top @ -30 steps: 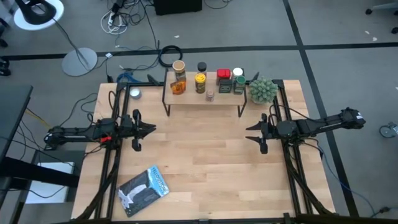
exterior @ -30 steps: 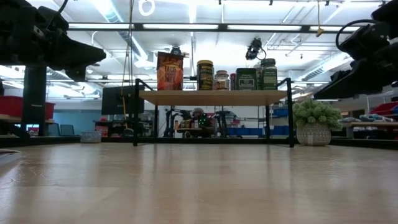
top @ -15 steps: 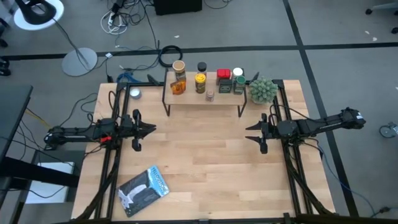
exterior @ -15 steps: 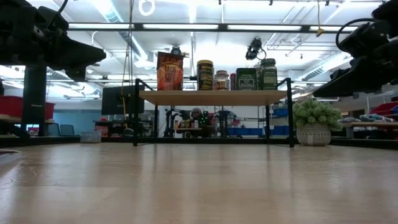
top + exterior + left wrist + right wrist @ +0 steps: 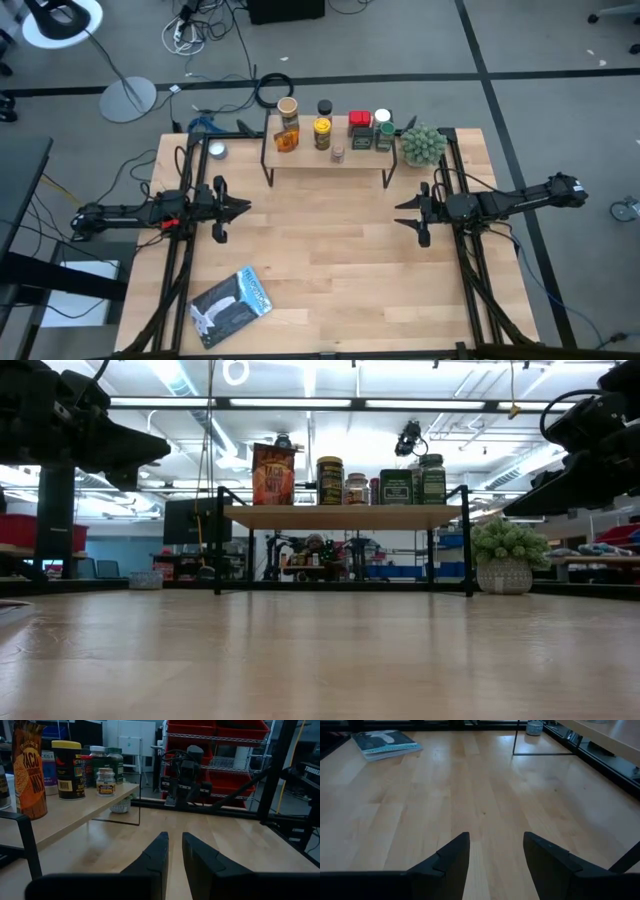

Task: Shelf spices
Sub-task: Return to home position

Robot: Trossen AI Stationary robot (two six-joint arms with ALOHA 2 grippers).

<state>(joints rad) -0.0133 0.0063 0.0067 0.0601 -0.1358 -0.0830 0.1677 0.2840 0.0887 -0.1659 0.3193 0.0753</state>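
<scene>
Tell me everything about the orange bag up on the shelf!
The orange bag is a flat pouch, orange-red with big light letters and a darker top. It stands upright at the left arm's end of the light-wood shelf, its bottom resting on the board. It is taller than the yellow-lidded jar beside it, with a small gap between them. A tan-lidded jar stands just behind it; whether they touch cannot be told. Nothing holds it.

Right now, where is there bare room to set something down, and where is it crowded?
Widest bare patch: the table between left hand and right hand, in front of the shelf. The near-right corner is bare too. Crowded: the shelf top, lined with spices; plant at far right; packet near left.
</scene>
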